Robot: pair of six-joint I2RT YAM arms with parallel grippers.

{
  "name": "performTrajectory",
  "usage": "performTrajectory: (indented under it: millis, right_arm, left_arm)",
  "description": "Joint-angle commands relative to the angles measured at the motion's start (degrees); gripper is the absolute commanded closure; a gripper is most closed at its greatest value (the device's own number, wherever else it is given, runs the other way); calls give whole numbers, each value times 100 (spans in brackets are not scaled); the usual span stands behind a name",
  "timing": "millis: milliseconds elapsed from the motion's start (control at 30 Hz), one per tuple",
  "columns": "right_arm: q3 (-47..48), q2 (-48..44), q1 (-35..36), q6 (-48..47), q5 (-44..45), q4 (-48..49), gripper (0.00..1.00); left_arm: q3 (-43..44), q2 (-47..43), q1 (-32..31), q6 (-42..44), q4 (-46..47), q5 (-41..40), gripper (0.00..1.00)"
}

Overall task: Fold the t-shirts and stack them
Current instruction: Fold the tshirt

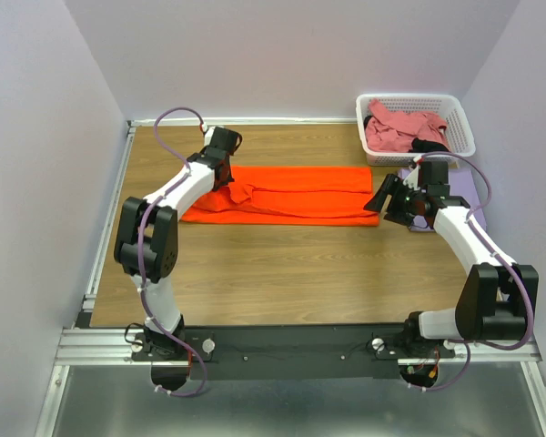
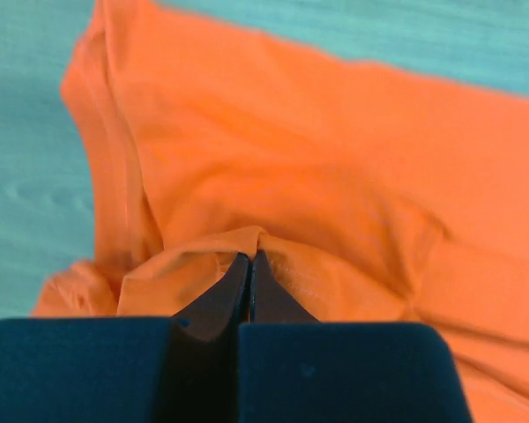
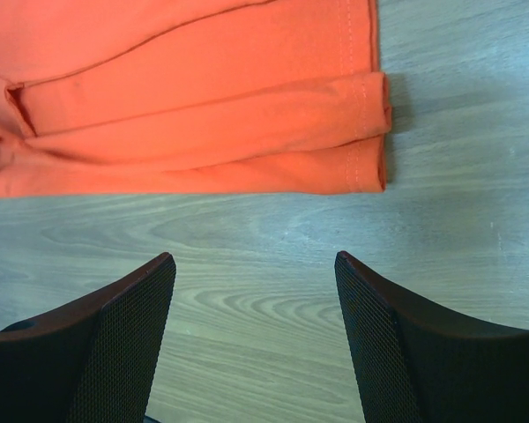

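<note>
The bright orange t-shirt (image 1: pixel 291 193) lies folded lengthwise into a long strip across the far middle of the table. My left gripper (image 1: pixel 220 166) sits at its left end and is shut on a raised pinch of the orange cloth (image 2: pixel 247 242). My right gripper (image 1: pixel 382 197) is open and empty just off the shirt's right end; in the right wrist view the hem (image 3: pixel 361 132) lies beyond my fingertips (image 3: pixel 163 269) over bare wood. The dusty pink t-shirt (image 1: pixel 400 127) and a bit of black cloth (image 1: pixel 429 146) lie in the basket. The lavender t-shirt (image 1: pixel 478 196) lies at the right, mostly hidden by my right arm.
The white lattice basket (image 1: pixel 460 123) stands at the back right corner. Walls close the table on the left, back and right. The arms' bases and a black rail (image 1: pixel 291 346) run along the near edge.
</note>
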Motion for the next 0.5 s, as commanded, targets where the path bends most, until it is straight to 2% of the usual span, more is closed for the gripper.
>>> performTrajectory:
  millis: [0,100,367,467]
  right_arm:
    - [13,-107,60,-166,-242,-159,20]
    - [31,-133,77,-193,-269,-194,20]
    - [75,-98,86,-290,-339,-229,20]
    - [101,-63,86,-290,-339,-229,20]
  left_arm:
    - [931,622,90,454,-164,-283,100]
    - [1319,1010,125,507,-173,-195,100]
    - [1698,1581,151,533,143,-116,100]
    - [1759,1704,169,507,178,-116,96]
